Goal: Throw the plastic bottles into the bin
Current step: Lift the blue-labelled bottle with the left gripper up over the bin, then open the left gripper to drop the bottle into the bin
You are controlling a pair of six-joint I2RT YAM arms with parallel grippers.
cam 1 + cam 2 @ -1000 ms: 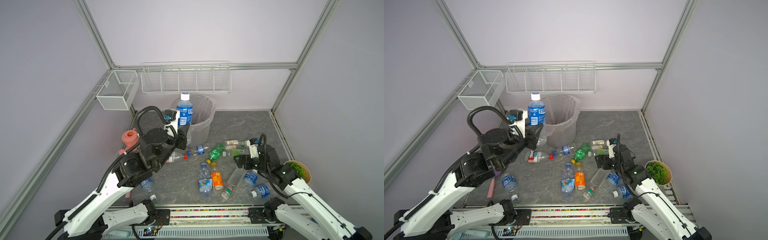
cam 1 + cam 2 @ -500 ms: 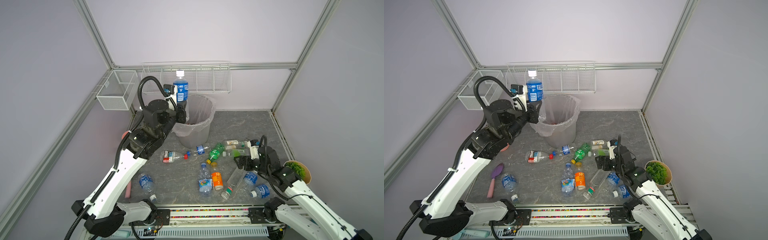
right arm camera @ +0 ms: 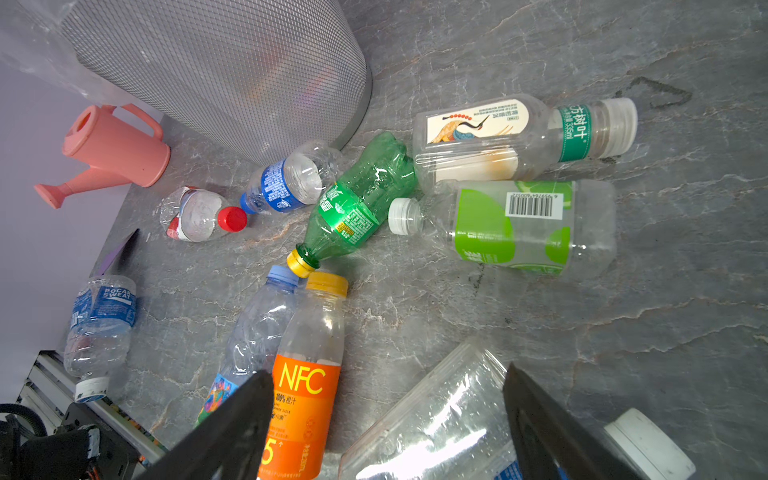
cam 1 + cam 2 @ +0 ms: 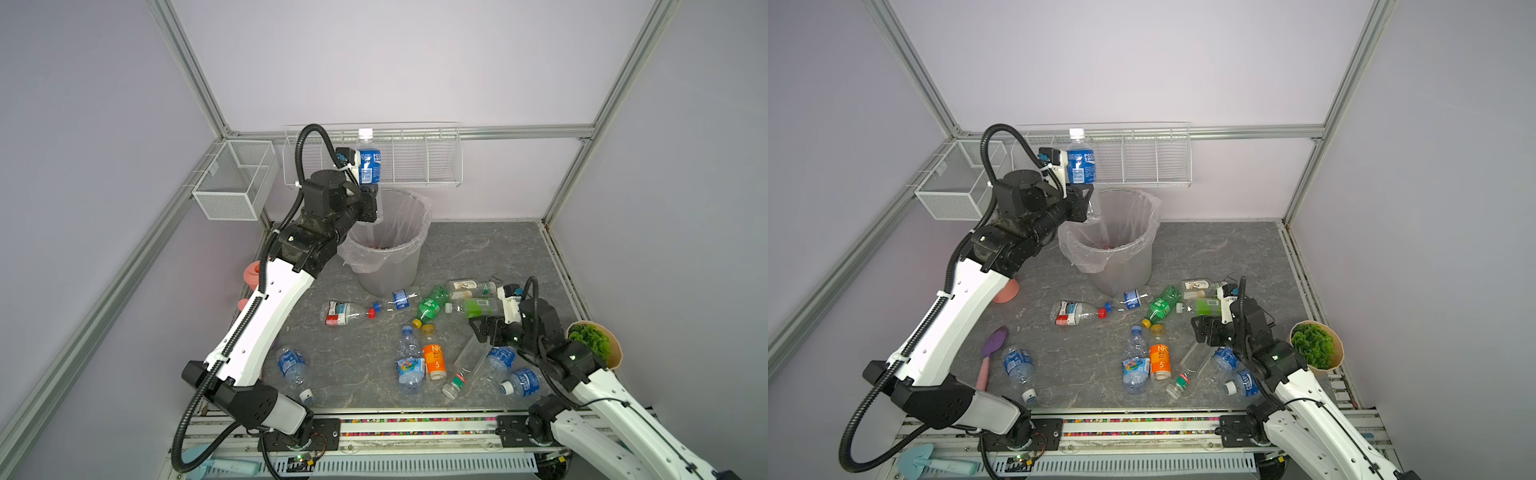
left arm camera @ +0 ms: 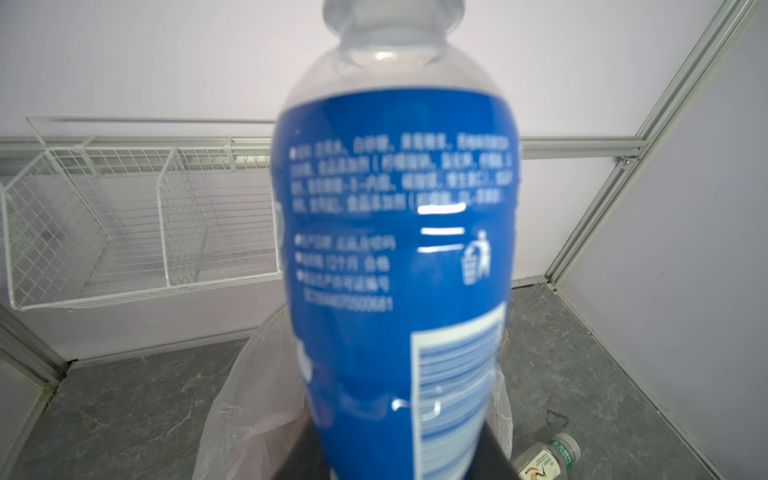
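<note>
Left gripper (image 4: pixel 369 204) clamped on the lower body of the blue-labelled bottle (image 4: pixel 368 165). The bottle is upright, white cap (image 4: pixel 365 133) up, hanging above the bin (image 4: pixel 390 274) toward the left of its mouth. From my left wrist that bottle swamps the frame: print blurred, cap cut off, and my fingers (image 5: pixel 496 457) are just dark slivers at its base. Something reddish lies down in the bin, too dim through the bag (image 4: pixel 415 216) to name.

Right gripper (image 3: pixel 386 372) is low over the table (image 3: pixel 623 311), fingers wide apart, holding nothing. Under the gap lies a clear flattened bottle (image 3: pixel 436 415), cut off by the frame, beside the orange NFC bottle (image 3: pixel 305 395). The other plastic bottles (image 4: pixel 428 307) lie scattered in front of the bin.

The pink watering can (image 3: pixel 112 149) is plain from my right wrist; in both top views my left arm (image 4: pixel 270 316) covers most of it. The purple spade (image 4: pixel 994 345) shows in a top view, not in both: my arm blocks it.
</note>
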